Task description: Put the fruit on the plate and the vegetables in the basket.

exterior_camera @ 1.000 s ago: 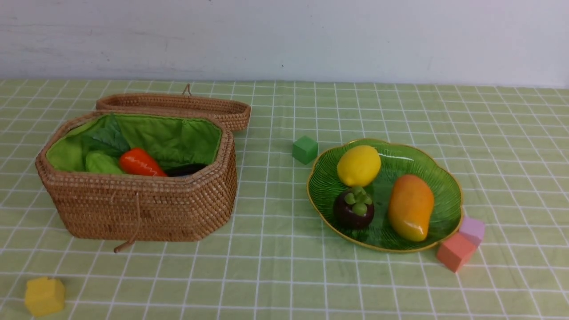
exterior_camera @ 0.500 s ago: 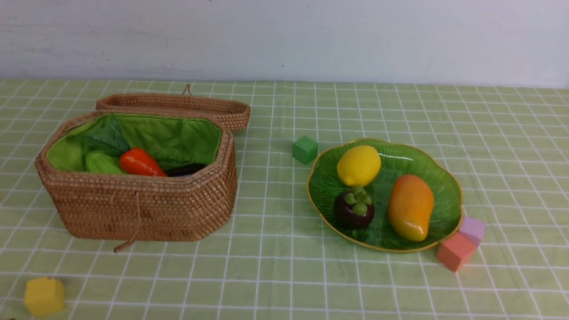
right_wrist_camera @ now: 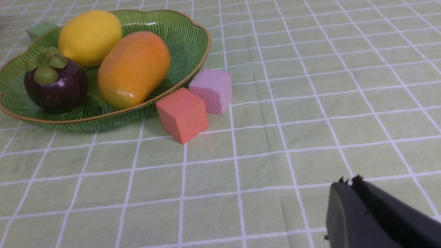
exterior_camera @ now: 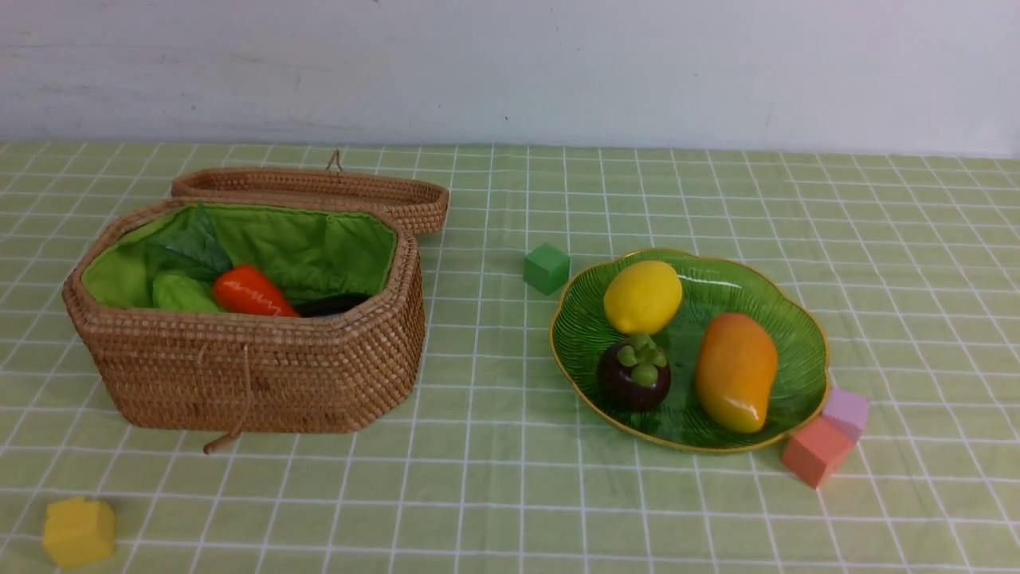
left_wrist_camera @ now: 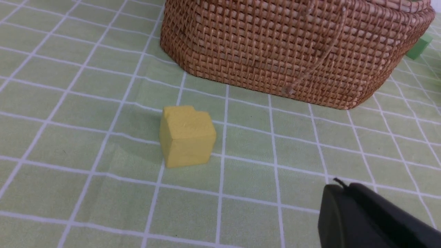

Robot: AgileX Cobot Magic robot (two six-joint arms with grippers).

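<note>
Wrist views: left gripper (left_wrist_camera: 339, 187), right gripper (right_wrist_camera: 348, 184) jaws closed, empty.

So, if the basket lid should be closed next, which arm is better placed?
Probably the left: the basket and its open lid are on the robot's left, and the left gripper is near it.

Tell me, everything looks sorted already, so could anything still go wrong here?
Probably little. The mango lies near the plate rim on the side where the red cube and pink cube sit against it; a knock there might tip it out. The basket lid lies open behind it, so closing it could snag the carrot.
</note>
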